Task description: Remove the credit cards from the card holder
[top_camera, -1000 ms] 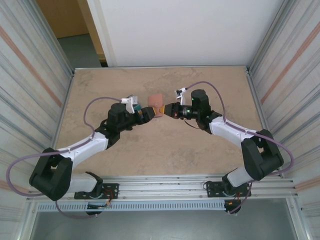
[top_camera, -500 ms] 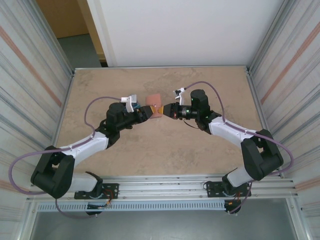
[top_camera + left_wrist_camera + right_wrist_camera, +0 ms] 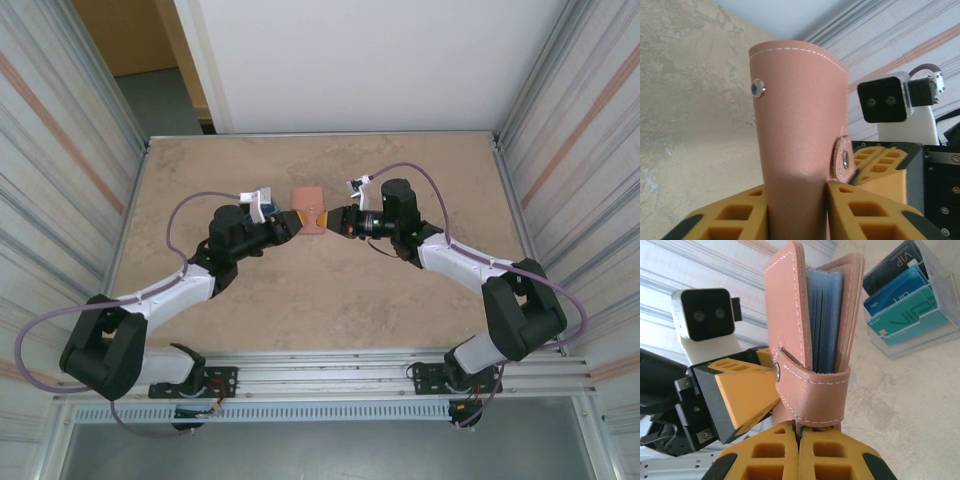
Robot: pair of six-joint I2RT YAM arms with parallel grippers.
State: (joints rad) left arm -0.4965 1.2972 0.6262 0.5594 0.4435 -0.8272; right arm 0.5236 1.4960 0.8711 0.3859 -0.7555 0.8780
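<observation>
Status: early. The salmon-pink leather-look bifold card holder (image 3: pixel 309 205) was up off the beige stone-pattern tabletop (image 3: pixel 330 310), hung between the 2 grippers. Left gripper (image 3: pixel 291 223) was clamped on it: the left wrist view had the card holder wedged upright between the yellow fingers (image 3: pixel 730 222), both touching its faces. Right gripper (image 3: pixel 329 221) was fully closed. In the right wrist view its fingers (image 3: pixel 765 455) met just under the pink snap strap (image 3: pixel 812 390), with leather running into the seam, so I read that as a pinch on the strap end. Done: card holder lifted and gripped from both sides. Left: free the strap, spread the covers, pull the cards. Nothing was part-drawn from the card holder in these frames. View differences: the right wrist view gave the open end, with blue-grey leaves (image 3: pixel 824 315) packed between the covers. I couldn't tell card from pocket there. It also had a clear plastic box (image 3: pixel 945 295) on the table beyond the card holder, well past the right fingertips, holding 3 credit cards (image 3: pixel 905 315): 1 black, 1 blue, 1 teal. The left wrist view gave the outer cover instead, with 1 metal stud (image 3: pixel 758 88) far from the fingers and a small riveted tab (image 3: pixel 844 161) close above 1 finger. Whether the snap was fastened, couldn't tell. The top view gave the geometry: both arms nose to nose on the card holder.
</observation>
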